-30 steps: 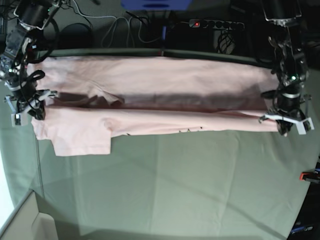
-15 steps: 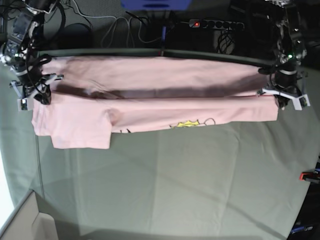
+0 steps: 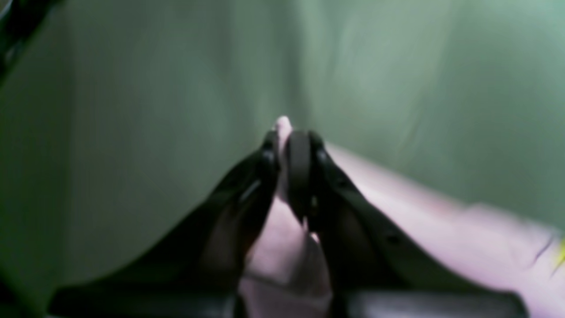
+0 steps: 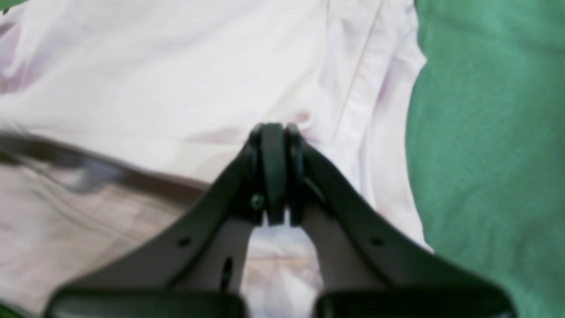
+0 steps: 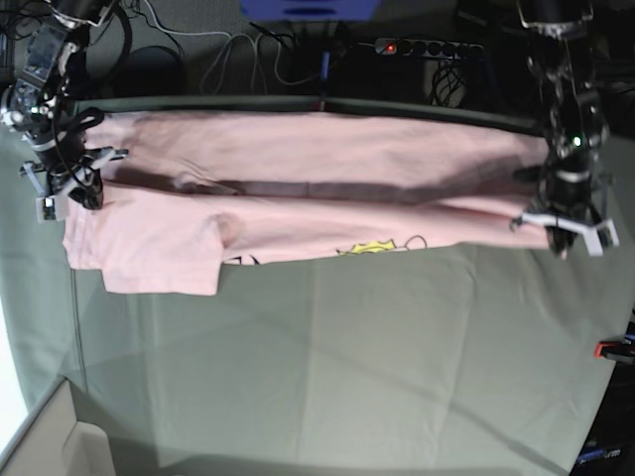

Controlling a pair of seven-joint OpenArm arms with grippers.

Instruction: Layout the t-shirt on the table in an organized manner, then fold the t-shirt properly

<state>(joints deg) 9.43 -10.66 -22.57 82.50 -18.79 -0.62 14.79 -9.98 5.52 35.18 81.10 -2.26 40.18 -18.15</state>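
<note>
Grey-green table (image 5: pixel 327 377) lies bare nearest the camera; beyond that stretch the t-shirt (image 5: pixel 298 188) spans its far edge. Left gripper (image 5: pixel 563 230) and right gripper (image 5: pixel 62 190) each pinch an end of the t-shirt.

Pale pink t-shirt (image 5: pixel 298 188) stretched lengthwise along grey-green table (image 5: pixel 347 367) far edge

Base view high, facing down over the table (image 5: pixel 327 377), wrist views close, somewhat blurred, sharing the t-shirt (image 5: pixel 298 198).
</note>
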